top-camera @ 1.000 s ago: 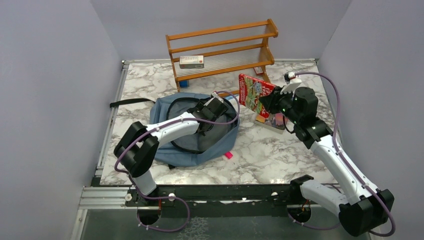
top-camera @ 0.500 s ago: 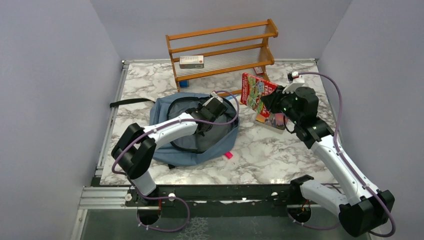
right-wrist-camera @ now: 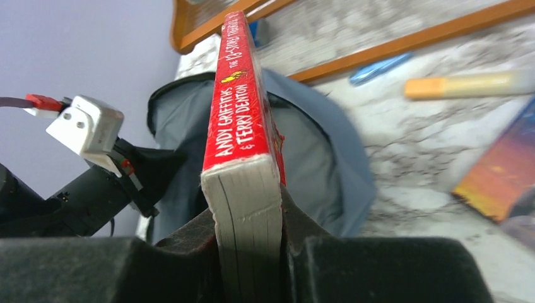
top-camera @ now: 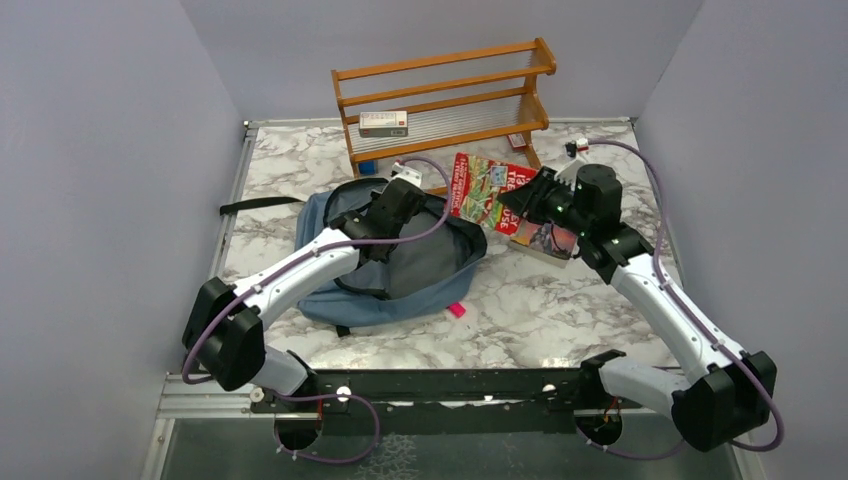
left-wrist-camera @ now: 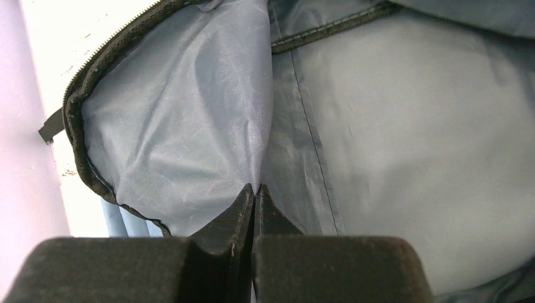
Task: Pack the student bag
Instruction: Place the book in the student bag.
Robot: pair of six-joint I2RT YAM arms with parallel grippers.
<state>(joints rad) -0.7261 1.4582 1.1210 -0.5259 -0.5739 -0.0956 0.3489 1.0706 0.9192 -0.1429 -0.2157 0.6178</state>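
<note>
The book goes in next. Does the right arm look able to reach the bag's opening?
Probably yes: the left tool pinches the lining of the student bag, its mouth gapes, and the right tool holds the red book beside it, nothing between.

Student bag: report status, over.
Left gripper shut on student bag lining, mouth open. Right gripper shut on red book, right of the mouth. Left arm overlies the opening's left side.

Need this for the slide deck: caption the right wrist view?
Right gripper clamps a red paperback spine-up, the open blue backpack behind it.
</note>
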